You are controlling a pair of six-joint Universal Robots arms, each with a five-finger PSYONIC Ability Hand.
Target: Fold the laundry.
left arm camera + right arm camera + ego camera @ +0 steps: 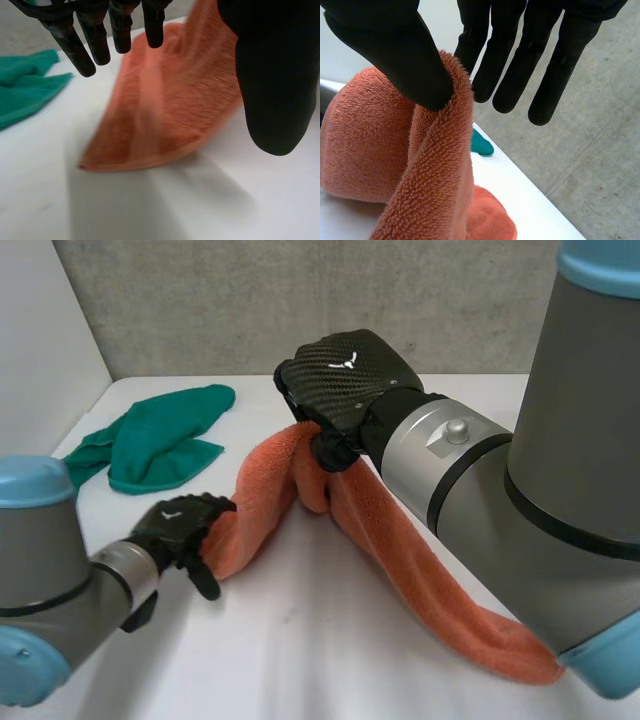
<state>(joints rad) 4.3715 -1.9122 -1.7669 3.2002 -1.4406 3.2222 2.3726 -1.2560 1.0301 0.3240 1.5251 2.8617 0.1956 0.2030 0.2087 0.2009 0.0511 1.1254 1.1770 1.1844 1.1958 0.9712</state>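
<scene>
An orange towel (pixel 400 550) lies in a long band across the white table (pixel 330 640). My right hand (pixel 340 380) holds it up near its middle, so it hangs down on both sides. In the right wrist view the thumb (pixel 395 50) pinches a towel edge (pixel 455 100) against the straight fingers (pixel 520 60). My left hand (pixel 180 530) is at the towel's near left end. Its fingers (pixel 85 45) and thumb (pixel 270 75) are straight and spread over the towel (pixel 165 115), holding nothing. A towel corner (pixel 85 166) rests on the table beneath them.
A crumpled green cloth (pixel 150 445) lies at the back left of the table, beside my left hand's fingers (pixel 25 85) and beyond the towel (pixel 481 145). A grey wall (pixel 300 300) stands behind the table. Bare table runs along the front.
</scene>
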